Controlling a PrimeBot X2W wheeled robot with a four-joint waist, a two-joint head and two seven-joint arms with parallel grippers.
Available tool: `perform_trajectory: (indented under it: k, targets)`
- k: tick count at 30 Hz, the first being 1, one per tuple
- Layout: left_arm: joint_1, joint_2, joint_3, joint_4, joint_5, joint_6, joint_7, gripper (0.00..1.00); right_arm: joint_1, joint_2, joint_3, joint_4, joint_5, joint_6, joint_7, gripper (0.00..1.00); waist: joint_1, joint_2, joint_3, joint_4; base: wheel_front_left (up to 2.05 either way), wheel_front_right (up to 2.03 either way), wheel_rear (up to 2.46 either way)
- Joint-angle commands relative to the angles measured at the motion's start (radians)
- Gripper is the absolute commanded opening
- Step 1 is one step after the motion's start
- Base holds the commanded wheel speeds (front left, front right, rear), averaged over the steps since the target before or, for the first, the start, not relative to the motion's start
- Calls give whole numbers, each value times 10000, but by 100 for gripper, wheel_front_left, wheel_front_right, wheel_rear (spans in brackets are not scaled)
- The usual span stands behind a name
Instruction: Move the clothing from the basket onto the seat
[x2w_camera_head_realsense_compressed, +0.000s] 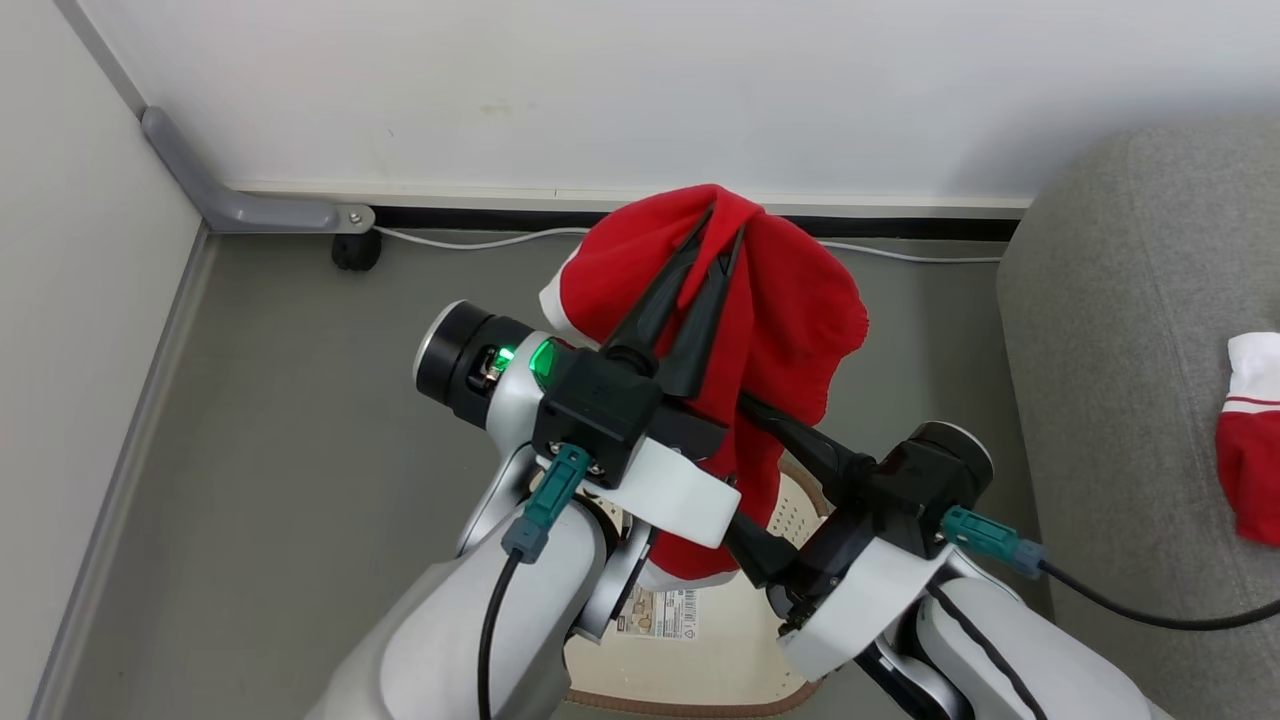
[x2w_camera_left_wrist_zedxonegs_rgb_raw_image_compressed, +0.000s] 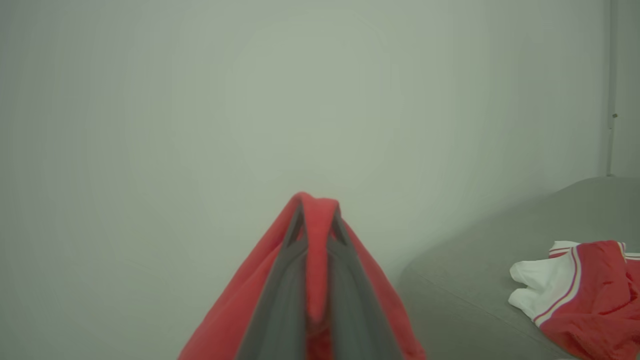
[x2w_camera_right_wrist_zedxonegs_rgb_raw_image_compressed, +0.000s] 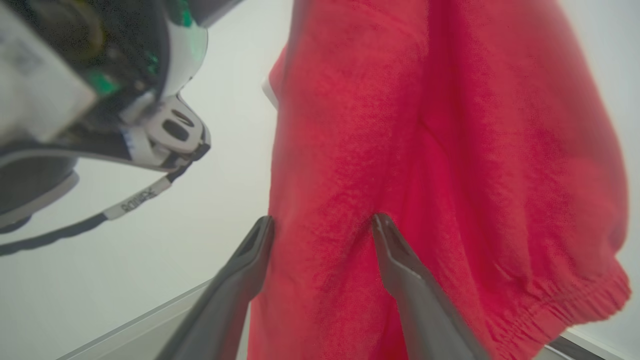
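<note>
Left gripper (x2w_camera_head_realsense_compressed: 726, 222) is raised in front of the white wall (x2w_camera_head_realsense_compressed: 600, 90), its two long dark fingers drawn nearly together and pinching a fold of a soft bright red fabric garment (x2w_camera_head_realsense_compressed: 795, 300). In the left wrist view a strip of that red cloth (x2w_camera_left_wrist_zedxonegs_rgb_raw_image_compressed: 317, 235) runs up between the fingers and folds over their tips. The garment drapes down from this pinch on both sides, and its lower white-trimmed edge hangs over the oval cream-white plastic laundry basket (x2w_camera_head_realsense_compressed: 730, 650). That basket stands on the grey floor (x2w_camera_head_realsense_compressed: 300, 400) right below the arms, with a printed label (x2w_camera_head_realsense_compressed: 660, 612) on its bottom. Whether the hem touches the basket I cannot tell, as the left wrist covers it. Right gripper (x2w_camera_right_wrist_zedxonegs_rgb_raw_image_compressed: 322, 225) comes in from lower down with its fingers well spread. One fingertip sits at the cloth's edge and the other presses into its face, so a width of red fabric lies between them without being squeezed. Off to the robot's right is the large grey woven-fabric sofa (x2w_camera_head_realsense_compressed: 1120, 300). A second red garment with white sleeves and thin stripes (x2w_camera_head_realsense_compressed: 1250, 440) lies crumpled on its cushion, well apart from both grippers.
</note>
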Motion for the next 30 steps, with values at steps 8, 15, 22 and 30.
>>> perform_trajectory:
  k: [8,15,22,30]
  targets:
    - [-731,-2,-298,-110,-272,68,-129,0,-471,709,-196,922,-384,29,-61,100,0,-1,104,387,0,0,0]
    - [-739,-25,-640,135,-580,223,-263,0,-652,998,-321,1416,-315,29,-61,0,0,-1,118,501,0,0,0]
    - [-579,-27,-676,504,-788,169,-474,100,-472,744,-376,1222,-129,29,-61,0,0,-1,102,313,0,0,0]
    - [-246,180,-545,1165,-1149,-301,-589,100,-121,477,-1153,389,-75,29,-61,0,0,-1,106,-26,0,0,0]
